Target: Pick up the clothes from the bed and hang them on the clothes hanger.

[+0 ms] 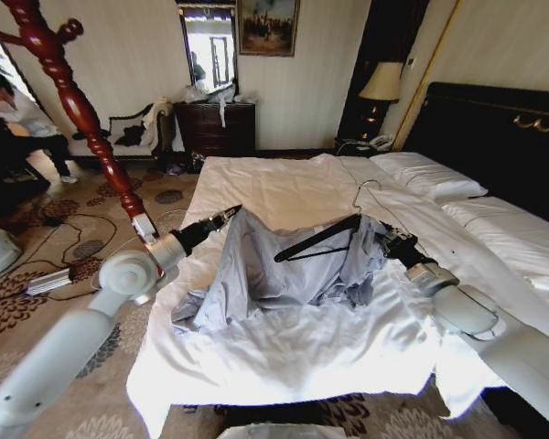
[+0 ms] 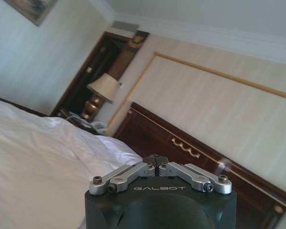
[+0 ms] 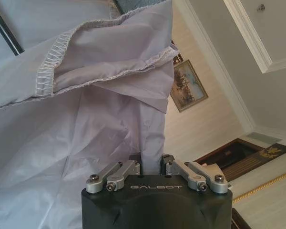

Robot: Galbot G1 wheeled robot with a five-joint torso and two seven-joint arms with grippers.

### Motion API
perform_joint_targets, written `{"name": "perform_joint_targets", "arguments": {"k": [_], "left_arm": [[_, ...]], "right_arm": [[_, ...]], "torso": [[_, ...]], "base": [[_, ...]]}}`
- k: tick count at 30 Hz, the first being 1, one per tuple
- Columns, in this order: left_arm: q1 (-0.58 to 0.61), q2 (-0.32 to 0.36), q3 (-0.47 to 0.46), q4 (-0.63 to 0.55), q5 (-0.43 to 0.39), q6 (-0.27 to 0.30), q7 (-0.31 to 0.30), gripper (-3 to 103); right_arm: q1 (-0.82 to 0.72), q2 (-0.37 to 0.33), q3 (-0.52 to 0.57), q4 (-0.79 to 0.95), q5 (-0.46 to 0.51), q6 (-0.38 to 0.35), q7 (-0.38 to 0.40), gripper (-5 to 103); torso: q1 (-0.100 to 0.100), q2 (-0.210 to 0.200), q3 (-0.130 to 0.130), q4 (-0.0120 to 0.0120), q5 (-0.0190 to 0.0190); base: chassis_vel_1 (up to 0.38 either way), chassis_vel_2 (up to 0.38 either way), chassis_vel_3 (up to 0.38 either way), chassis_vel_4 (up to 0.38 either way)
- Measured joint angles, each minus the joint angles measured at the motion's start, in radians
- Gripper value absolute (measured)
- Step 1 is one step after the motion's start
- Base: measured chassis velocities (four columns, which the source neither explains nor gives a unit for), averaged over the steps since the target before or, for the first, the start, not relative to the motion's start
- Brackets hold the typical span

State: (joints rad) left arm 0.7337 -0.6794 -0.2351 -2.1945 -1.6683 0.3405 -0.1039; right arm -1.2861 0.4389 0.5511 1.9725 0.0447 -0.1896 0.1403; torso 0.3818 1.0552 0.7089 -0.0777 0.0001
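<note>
The left end effector, fingers closed together, holds up the raised edge of the light blue-grey thin garment bunched on the wide white-sheeted bed. The thin black triangular hanger lies across the fabric. The right end effector pinches a fold of the fabric.

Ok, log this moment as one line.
left gripper: shut on garment's edge | right gripper: shut on clothes | clothes hanger: resting on the clothes | bed
</note>
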Motion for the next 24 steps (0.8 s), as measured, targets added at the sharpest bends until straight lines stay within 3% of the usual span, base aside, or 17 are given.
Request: {"name": "perform_joint_targets", "arguments": {"k": [3,8,15,21,24], "left_arm": [[-0.006,0.02,0.006,-0.034,-0.007,0.001,-0.021,0],[-0.115,0.023,0.083,-0.068,-0.043,0.008,-0.121,0],[-0.213,0.043,0.17,-0.12,-0.086,0.015,-0.182,0],[-0.354,0.055,0.28,-0.148,-0.11,0.027,-0.213,0],[-0.452,0.021,0.359,-0.126,-0.106,0.037,-0.232,0]], "right_arm": [[0.007,-0.009,0.0,0.0,0.0,-0.015,-0.002,18],[0.025,-0.015,-0.011,0.002,-0.003,-0.051,-0.005,18],[0.045,-0.009,-0.035,-0.005,-0.004,-0.087,-0.009,18],[0.187,0.009,-0.147,-0.042,0.031,-0.119,-0.01,18],[0.28,0.025,-0.238,-0.066,0.081,-0.154,-0.005,18]], "torso": [[0.0,0.0,0.0,-0.0001,-0.0001],[0.0,0.0,0.0,-0.0005,-0.0001],[0.0,0.0,0.0,-0.0002,-0.0002],[0.0,0.0,0.0,-0.0002,-0.0002],[0.0,0.0,0.0,0.0002,0.0]], "base": [[0.0,0.0,0.0,0.0],[0.0,0.0,0.0,0.0],[0.0,0.0,0.0,0.0],[0.0,0.0,0.0,0.0],[0.0,0.0,0.0,0.0]]}}
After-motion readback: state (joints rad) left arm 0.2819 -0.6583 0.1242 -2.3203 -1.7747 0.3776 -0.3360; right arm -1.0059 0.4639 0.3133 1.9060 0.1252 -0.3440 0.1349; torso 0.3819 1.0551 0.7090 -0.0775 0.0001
